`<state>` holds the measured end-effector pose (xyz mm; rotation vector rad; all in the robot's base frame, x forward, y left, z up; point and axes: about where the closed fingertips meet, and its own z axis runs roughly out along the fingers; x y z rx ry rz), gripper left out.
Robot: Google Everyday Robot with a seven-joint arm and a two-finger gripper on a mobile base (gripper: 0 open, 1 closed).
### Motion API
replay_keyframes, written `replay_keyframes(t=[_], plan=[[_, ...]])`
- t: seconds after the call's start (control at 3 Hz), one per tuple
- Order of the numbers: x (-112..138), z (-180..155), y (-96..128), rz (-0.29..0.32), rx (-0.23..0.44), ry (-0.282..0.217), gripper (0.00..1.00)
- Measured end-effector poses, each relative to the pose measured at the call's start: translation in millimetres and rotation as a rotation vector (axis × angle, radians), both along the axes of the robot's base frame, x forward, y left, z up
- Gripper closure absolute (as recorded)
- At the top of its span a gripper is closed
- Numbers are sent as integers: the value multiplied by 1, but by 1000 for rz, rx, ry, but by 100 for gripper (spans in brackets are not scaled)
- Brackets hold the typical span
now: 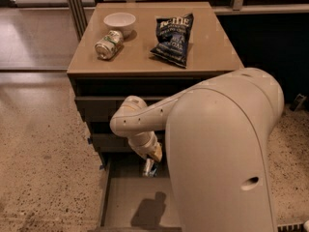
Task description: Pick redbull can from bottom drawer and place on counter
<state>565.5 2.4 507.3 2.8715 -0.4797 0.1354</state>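
Observation:
The bottom drawer point(126, 203) is pulled open below the cabinet, and its flat floor carries the arm's shadow. My gripper point(150, 164) hangs from the bent white arm at the back of the drawer, mostly hidden behind the wrist. It is shut on the redbull can point(147, 170), a small silver-and-blue can that shows just under the wrist, held above the drawer floor. The tan counter point(212, 52) is the cabinet's top, above and behind the gripper.
On the counter a green-and-white can point(108, 45) lies on its side, next to a white bowl point(119, 21) and a dark chip bag point(173, 38). My large white arm housing point(222, 158) hides the drawer's right side. Speckled floor lies to the left.

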Motion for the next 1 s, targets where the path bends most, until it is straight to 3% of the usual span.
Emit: replay_keyframes(t=[0.33, 0.67, 1.0], plan=[[0, -2, 3, 14, 4, 20, 100], [0, 41, 4, 58, 43, 25, 100], [8, 124, 0, 140, 101, -21, 100]])
